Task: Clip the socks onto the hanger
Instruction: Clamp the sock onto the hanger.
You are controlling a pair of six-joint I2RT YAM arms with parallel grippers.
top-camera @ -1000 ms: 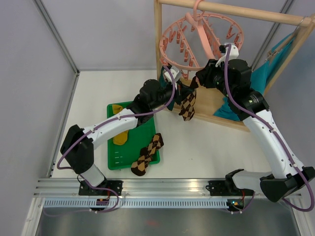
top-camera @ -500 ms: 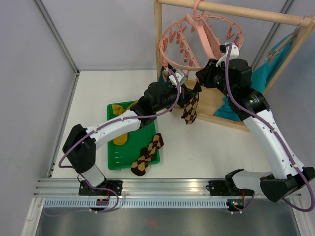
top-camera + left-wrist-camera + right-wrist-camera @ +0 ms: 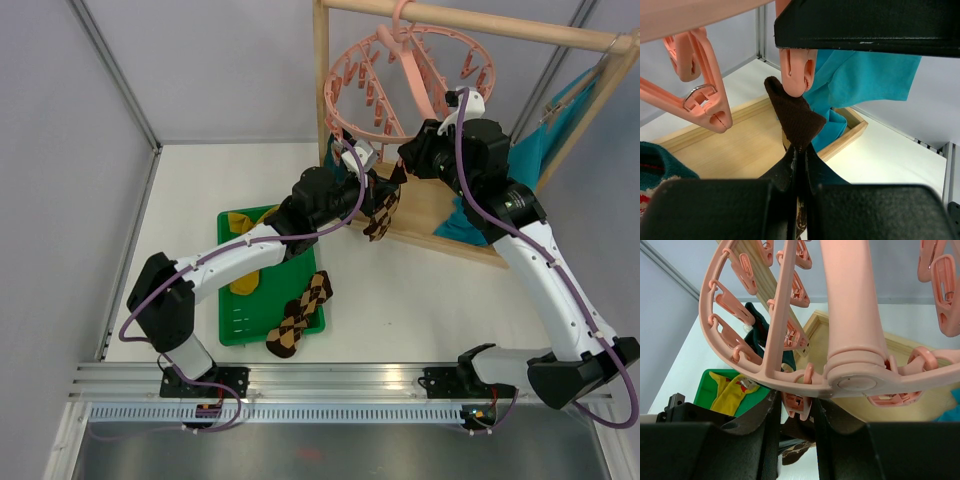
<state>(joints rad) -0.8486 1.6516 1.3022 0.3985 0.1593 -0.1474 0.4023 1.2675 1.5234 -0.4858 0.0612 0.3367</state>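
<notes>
Where the hanger hangs from the wooden rack at the top of the overhead view, both arms meet just under its ring. The left gripper is pinched tight on the brown diamond sock and holds it up. In the left wrist view, the top corner of this sock sits right at the bottom end of a pink clip. I cannot tell if it is inside the clip's mouth. The right gripper is squeezed closed on that clip from both sides. A blue-green cloth hangs behind them. A teal sock shows in the lower left corner of that view. In the lower left of the overhead view, the second diamond sock lies half on the green tray. A yellow sock lies in the tray.
</notes>
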